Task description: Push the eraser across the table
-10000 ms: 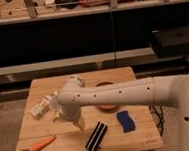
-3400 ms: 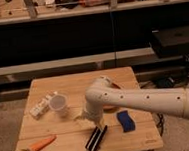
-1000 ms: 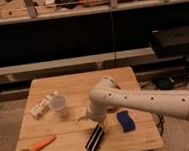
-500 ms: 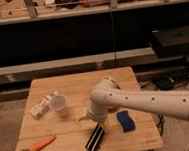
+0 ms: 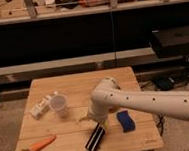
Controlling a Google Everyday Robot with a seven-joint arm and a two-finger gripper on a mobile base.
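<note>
Near the front edge of the table (image 5: 68, 130), a little right of the middle: the eraser (image 5: 95, 138). Black oblong block with two pale stripes running down its length, lying flat and aslant, near end toward the front left, far end toward the back right. About as long as the carrot (image 5: 40, 144), which lies well apart to the left, equally close to the front edge.

Just above the far end of the eraser: the gripper (image 5: 94, 121), pointing down at the tabletop. Jaws spread wide, pale fingers (image 5: 84, 117) set apart, one out to the left of the block, the other close by its far end. Nothing clasped between them. Cannot tell whether the nearer finger touches the eraser or only hangs over it.

Just right of the gripper, flat on the planks: a blue curved sponge-like piece (image 5: 125, 121). Farther back on the left: a clear cup (image 5: 59, 104), and touching its left side a small white box (image 5: 39, 111). From the right, reaching over the table: the white arm (image 5: 145, 101). Beyond, dark shelving (image 5: 84, 36).
</note>
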